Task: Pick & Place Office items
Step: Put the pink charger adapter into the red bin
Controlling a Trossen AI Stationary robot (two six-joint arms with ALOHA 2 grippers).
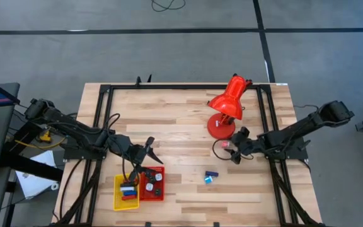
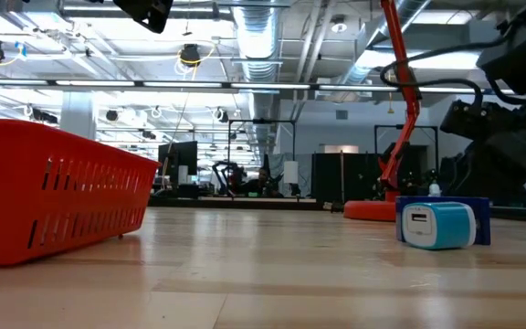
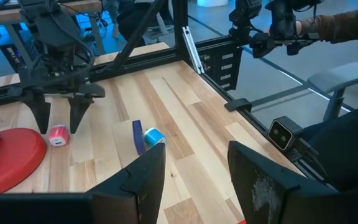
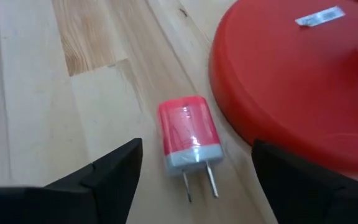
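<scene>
right gripper (image 4: pixel 191 180) fingers spread open around the pink charger (image 4: pixel 188 134) beside the lamp base (image 4: pixel 291 81); left fingers (image 3: pixel 263 180) apart, empty.

A red desk lamp (image 1: pixel 227 107) stands on the wooden table (image 1: pixel 181 107) — yellow tray (image 1: pixel 118 194) touching red tray (image 1: pixel 151 195).

One camera hangs overhead, looking straight down on the whole desk (image 1: pixel 188 126). Another sits at desk level, facing the room. Each wrist camera peers past its own jaws; the right one is very close on a pink charger (image 4: pixel 188 138), also seen from the left wrist and overhead.
</scene>
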